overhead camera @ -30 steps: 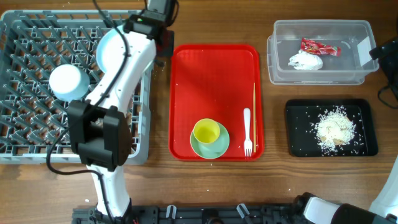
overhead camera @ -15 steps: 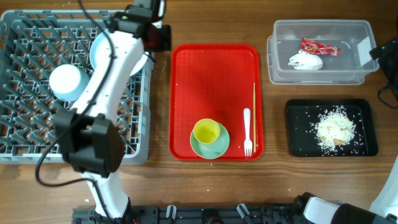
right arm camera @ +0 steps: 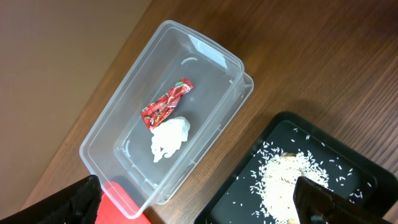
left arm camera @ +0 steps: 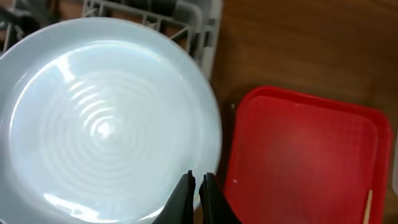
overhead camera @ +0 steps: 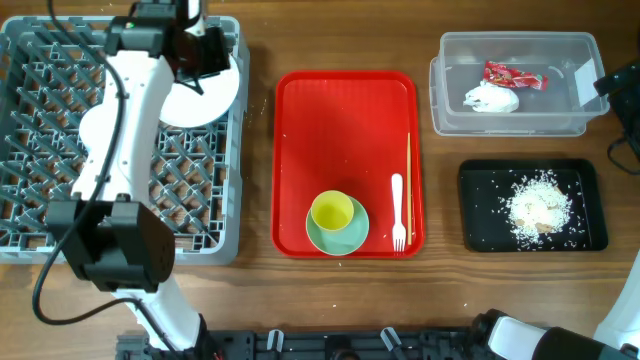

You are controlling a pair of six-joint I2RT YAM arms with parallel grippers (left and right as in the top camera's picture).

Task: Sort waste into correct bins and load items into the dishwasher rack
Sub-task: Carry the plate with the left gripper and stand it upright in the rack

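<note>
My left gripper (left arm camera: 197, 180) is shut on the rim of the pale blue plate (left arm camera: 106, 118), holding it over the far right part of the grey dishwasher rack (overhead camera: 40, 200). From overhead the plate (overhead camera: 205, 95) hangs just below that gripper (overhead camera: 195, 50). A pale blue bowl (overhead camera: 92, 128) sits in the rack, partly behind the arm. The yellow cup (overhead camera: 332, 212) stands in the green saucer (overhead camera: 338, 238) on the red tray (overhead camera: 340, 110), beside the white fork (overhead camera: 397, 212) and chopsticks (overhead camera: 408, 185). My right gripper (right arm camera: 199, 205) is open above the bins, holding nothing.
The clear tub (overhead camera: 450, 100) at the far right holds the red wrapper (overhead camera: 514, 76) and white tissue (overhead camera: 492, 98). The black tray (overhead camera: 480, 215) in front of it holds rice crumbs (overhead camera: 540, 205). Bare wood separates the red tray from both bins.
The left arm has swung left and farther over the rack, carrying the plate with it; the plate now faces up more. The right arm has not moved.
</note>
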